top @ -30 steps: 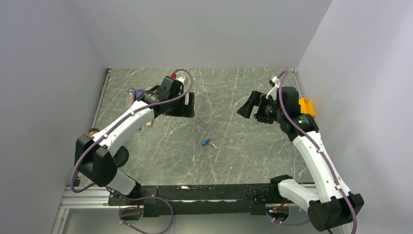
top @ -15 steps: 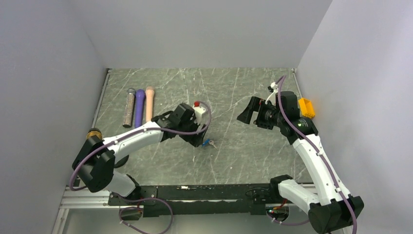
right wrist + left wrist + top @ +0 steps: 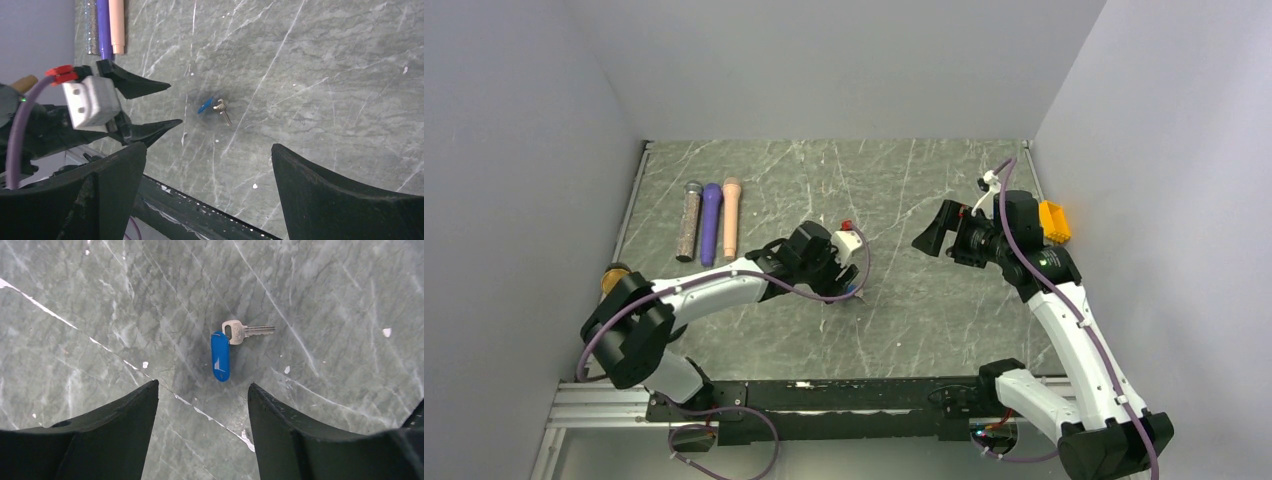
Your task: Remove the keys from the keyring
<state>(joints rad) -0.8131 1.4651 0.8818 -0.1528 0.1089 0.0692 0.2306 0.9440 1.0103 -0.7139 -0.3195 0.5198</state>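
One silver key (image 3: 246, 331) lies flat on the marble table, joined at its head to a bright blue tag (image 3: 220, 356). The keyring linking them is too small to make out. My left gripper (image 3: 203, 384) hovers just short of the tag, open, with nothing between its fingers. From the right wrist view the key and tag (image 3: 215, 107) lie just beyond the left gripper (image 3: 172, 103). In the top view the left gripper (image 3: 849, 280) covers most of the keys. My right gripper (image 3: 929, 232) is raised at the right, wide open and empty, facing the keys.
Brown (image 3: 689, 220), purple (image 3: 711, 222) and peach (image 3: 731, 217) cylinders lie side by side at the back left. A yellow block (image 3: 1053, 220) sits at the right edge, behind the right arm. A brown round object (image 3: 614, 275) is at the left edge. Grey walls enclose the table.
My left arm moved a little toward the table's middle and came down over the keys, uncovering the cylinders. Its jaws narrowed somewhat. The right arm barely moved.
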